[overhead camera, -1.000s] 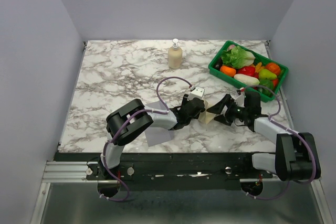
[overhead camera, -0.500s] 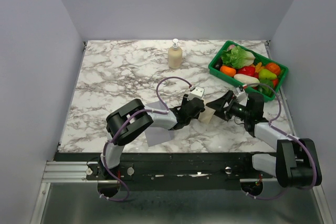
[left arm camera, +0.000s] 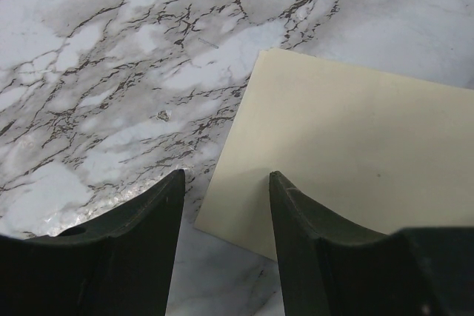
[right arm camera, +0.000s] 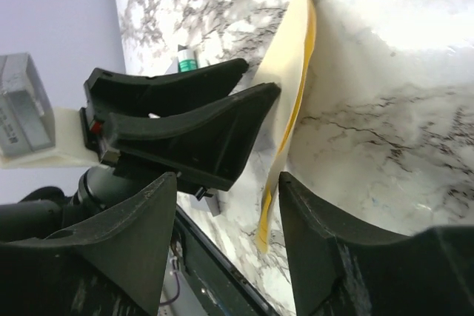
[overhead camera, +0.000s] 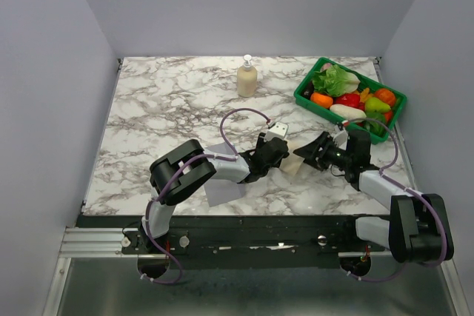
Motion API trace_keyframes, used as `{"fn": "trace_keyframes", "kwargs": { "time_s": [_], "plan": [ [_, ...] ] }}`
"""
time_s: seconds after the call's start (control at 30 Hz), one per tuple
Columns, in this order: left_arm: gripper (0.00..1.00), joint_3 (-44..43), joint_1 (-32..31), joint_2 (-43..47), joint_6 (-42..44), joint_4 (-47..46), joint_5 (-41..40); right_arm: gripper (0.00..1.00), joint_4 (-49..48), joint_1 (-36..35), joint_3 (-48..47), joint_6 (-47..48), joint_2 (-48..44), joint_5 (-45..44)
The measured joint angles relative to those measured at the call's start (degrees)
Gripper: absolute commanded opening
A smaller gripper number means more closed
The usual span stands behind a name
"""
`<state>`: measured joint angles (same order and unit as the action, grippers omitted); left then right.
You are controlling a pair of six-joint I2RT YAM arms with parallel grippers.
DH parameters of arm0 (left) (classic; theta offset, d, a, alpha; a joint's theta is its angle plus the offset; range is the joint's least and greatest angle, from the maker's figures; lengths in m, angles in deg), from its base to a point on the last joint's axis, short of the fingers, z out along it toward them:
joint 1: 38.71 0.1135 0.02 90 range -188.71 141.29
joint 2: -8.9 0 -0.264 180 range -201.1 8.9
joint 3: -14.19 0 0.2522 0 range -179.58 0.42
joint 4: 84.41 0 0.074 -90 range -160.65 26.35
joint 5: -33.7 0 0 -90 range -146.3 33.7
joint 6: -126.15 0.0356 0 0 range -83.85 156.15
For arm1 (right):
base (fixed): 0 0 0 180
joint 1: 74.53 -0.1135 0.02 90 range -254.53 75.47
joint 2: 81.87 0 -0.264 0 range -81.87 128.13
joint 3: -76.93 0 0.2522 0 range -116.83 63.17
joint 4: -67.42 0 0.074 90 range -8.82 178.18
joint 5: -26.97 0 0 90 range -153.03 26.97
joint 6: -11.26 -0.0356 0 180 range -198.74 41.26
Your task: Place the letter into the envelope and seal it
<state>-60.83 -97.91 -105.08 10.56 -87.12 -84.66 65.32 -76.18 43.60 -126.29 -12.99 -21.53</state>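
The cream letter lies on the marble between the two arms, its near corner between the fingers of my left gripper, which stands open just above it. In the top view the letter shows as a small patch between the left gripper and the right gripper. From the right wrist, the letter appears edge-on with one side raised off the table. Its lower edge sits inside my open right gripper, close to the right finger. The grey envelope lies flat under the left forearm.
A soap dispenser bottle stands at the back centre. A green basket of toy vegetables sits at the back right. The table's front edge runs just behind both arm bases.
The right gripper has risen slightly at the letter's edge; its jaws are narrowing around that edge. The left arm has not moved.
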Motion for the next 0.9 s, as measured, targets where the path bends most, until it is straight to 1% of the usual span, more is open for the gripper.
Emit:
{"fn": "trace_keyframes", "kwargs": {
  "time_s": [0.07, 0.17, 0.2, 0.27, 0.3, 0.33, 0.43, 0.47, 0.53, 0.57, 0.67, 0.77, 0.8, 0.9],
  "plan": [
    [0.58, 0.0, 0.0, 0.0, -0.07, -0.02, 0.2, 0.54, 1.29, 0.0, -0.07, 0.79, 0.0, -1.55],
    [0.57, 0.07, 0.09, 0.0, -0.2, -0.2, 0.39, 0.39, 2.71, 0.0, -0.11, 1.6, 0.04, -3.54],
    [0.58, 0.11, 0.17, 0.02, -0.24, -0.26, 0.52, 0.26, 2.91, 0.0, -0.15, 1.79, 0.15, -4.07],
    [0.57, 0.11, 0.22, 0.02, -0.39, -0.35, 0.68, 0.13, 3.08, 0.0, -0.42, 2.34, 0.63, -4.9],
    [0.57, 0.11, 0.22, 0.04, -0.44, -0.39, 0.79, 0.04, 3.21, 0.0, -0.63, 2.38, 1.03, -5.33],
    [0.58, 0.11, 0.24, 0.07, -0.48, -0.39, 0.87, 0.01, 3.23, 0.0, -0.74, 2.6, 1.25, -5.62],
    [0.63, 0.39, 0.33, 0.68, -0.66, 0.09, 1.36, 0.01, 3.61, 0.0, -0.79, 2.8, 1.49, -6.6],
    [0.66, 0.59, 0.35, 1.16, -0.63, 0.57, 1.55, 0.01, 3.74, 0.0, -0.81, 2.89, 1.51, -6.84],
    [0.7, 1.03, 0.37, 2.82, -0.59, 2.69, 1.84, 0.01, 4.11, 0.0, -0.83, 3.15, 1.51, -7.41],
    [0.73, 1.07, 0.52, 4.17, -0.44, 3.87, 1.86, 0.01, 4.28, 0.0, -0.85, 3.26, 1.44, -7.61],
    [0.78, 0.96, 0.96, 10.14, 0.15, 6.8, 1.86, 0.01, 5.7, 0.0, -1.25, 4.07, 0.87, -7.63],
    [0.85, 0.13, 1.88, 18.08, 1.22, 9.27, 1.86, 0.01, 7.39, 0.0, -2.64, 5.53, -0.68, -7.08],
    [0.89, -0.24, 2.27, 20.9, 1.84, 9.7, 1.86, 0.01, 7.89, 0.0, -3.37, 6.14, -1.46, -6.43],
    [0.93, -1.66, 3.45, 29.09, 3.58, 11.78, 2.03, 0.01, 9.33, 0.0, -6.54, 8.61, -4.31, -3.32]
  ]
}}
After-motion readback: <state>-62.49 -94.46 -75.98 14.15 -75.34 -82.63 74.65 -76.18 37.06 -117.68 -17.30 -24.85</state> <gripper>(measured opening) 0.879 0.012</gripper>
